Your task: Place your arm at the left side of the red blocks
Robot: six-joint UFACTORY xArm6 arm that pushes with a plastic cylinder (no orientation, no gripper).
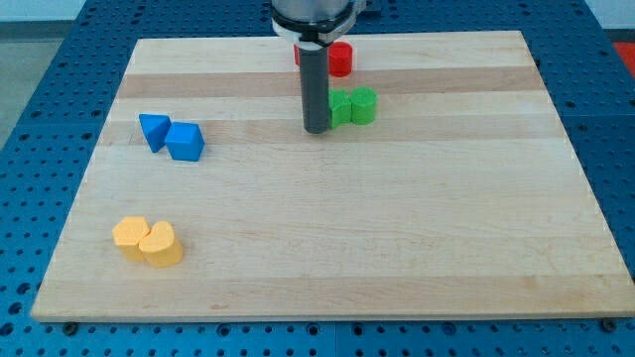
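Observation:
The red blocks (339, 59) sit near the view's top centre of the wooden board (397, 228), partly hidden behind the dark rod; one is a round cylinder, the other barely shows at the rod's left. My tip (317, 129) rests on the board below the red blocks, touching or just left of the green blocks (353, 106). The rod rises from the tip and covers the left part of the red pair.
Two blue blocks (172, 135) lie at the view's left. Two yellow blocks (148, 241) lie at the lower left. The board's edges border a blue perforated table (60, 59).

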